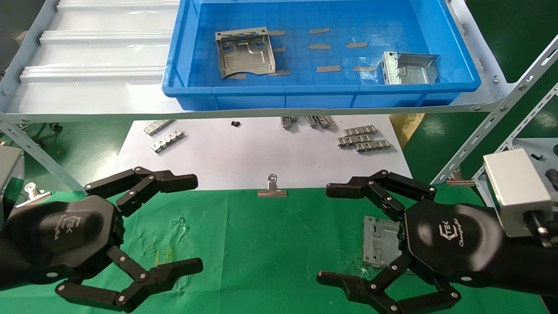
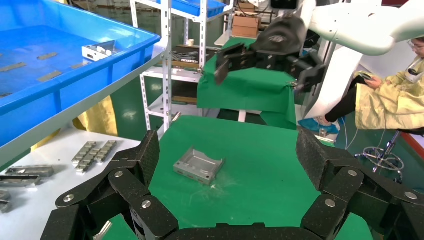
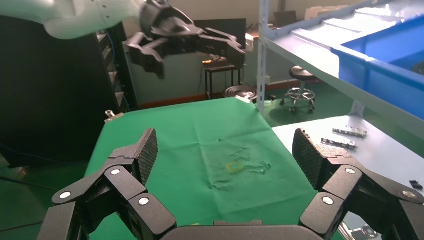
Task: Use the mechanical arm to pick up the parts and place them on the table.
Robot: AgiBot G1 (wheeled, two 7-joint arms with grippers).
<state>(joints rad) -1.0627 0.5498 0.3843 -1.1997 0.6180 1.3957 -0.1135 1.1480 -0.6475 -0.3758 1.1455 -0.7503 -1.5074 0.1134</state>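
Silvery part (image 1: 380, 240), folded edges, embossed channels

The head camera looked steeply down on the green worktop (image 1: 261, 244) and the shelf beyond its far edge. Each wrist camera sat close behind its own fingers, facing across the worktop toward the opposite arm; all three shared the green cloth.

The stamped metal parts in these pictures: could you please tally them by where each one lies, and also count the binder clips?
Parts in the blue bin: 2 (left one, right one)
Parts on the green table: 1 (beneath the open right gripper)
Binder clips: at least 4 (one at the white paper's edge, one beside the open left gripper, the others at the green cloth's other corners)
Total: at least 7
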